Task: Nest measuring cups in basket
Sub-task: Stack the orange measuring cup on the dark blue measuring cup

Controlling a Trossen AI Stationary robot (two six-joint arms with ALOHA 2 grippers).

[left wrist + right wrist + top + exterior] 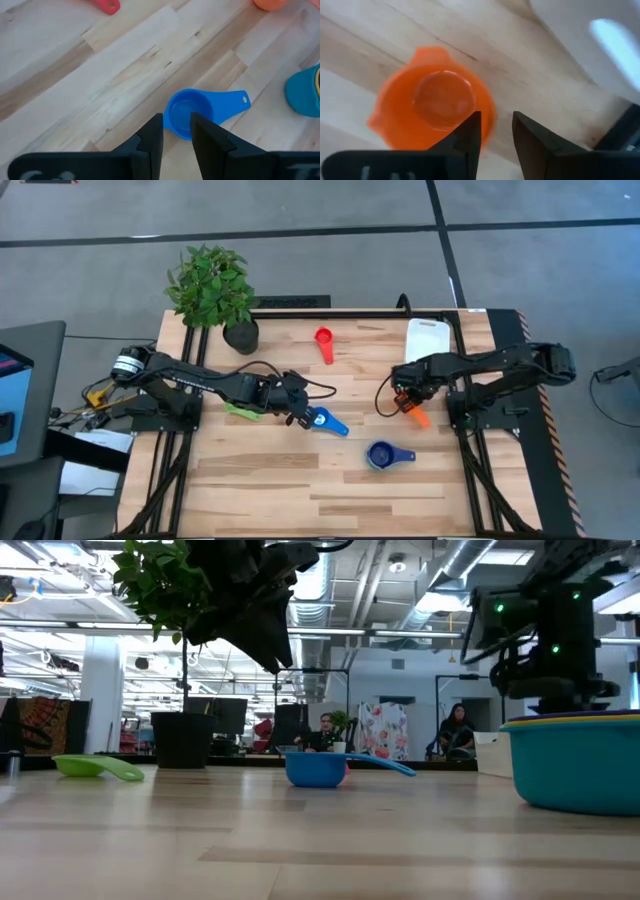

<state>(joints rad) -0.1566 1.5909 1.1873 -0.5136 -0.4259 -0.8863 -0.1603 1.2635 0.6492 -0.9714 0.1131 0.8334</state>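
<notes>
The light blue cup stands on its base at mid table, handle toward the right. My left gripper hangs open above its rim, well clear of it in the low view. My right gripper is open low over the orange cup, one finger over the bowl and one outside its wall. The green cup and the red cup lie apart. A teal cup holds a yellow one. The white basket sits at the far right. My right gripper has its fingers on either side of the orange cup's wall, coming from above. I cannot tell whether they touch it.
A potted plant stands at the far left of the table. Bare wood lies along the near edge and between the cups. People sit in the room beyond the far edge.
</notes>
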